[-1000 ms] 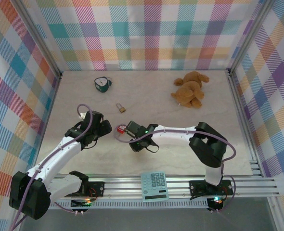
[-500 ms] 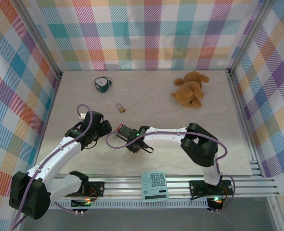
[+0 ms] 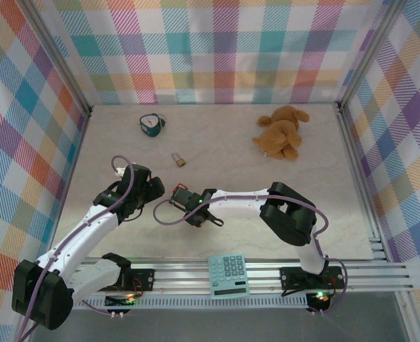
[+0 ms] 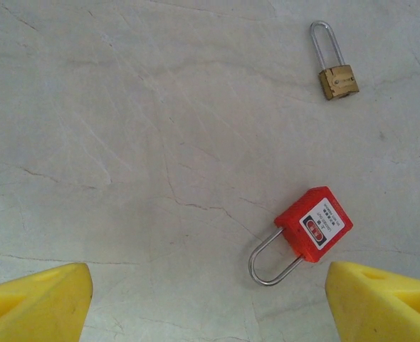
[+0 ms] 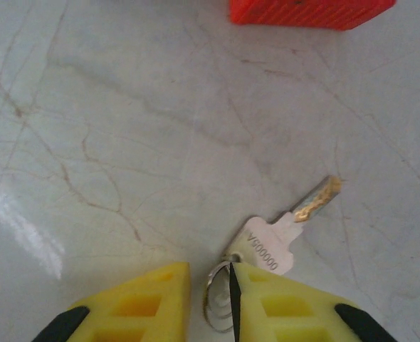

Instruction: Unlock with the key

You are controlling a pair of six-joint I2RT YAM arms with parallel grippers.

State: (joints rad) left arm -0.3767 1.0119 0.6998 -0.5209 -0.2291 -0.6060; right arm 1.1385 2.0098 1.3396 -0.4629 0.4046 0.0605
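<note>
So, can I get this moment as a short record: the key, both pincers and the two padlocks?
key: flat on the table, blade towards the red padlock, apart from it
right pincer: narrow gap, the key's ring between its fingers; firm grip not certain
left pincer: wide open, empty, above the red padlock
red padlock: lying flat, shackle looks closed, no key in it
brass padlock: lying farther off, nothing touching it
task: unlocking not yet begun
</note>
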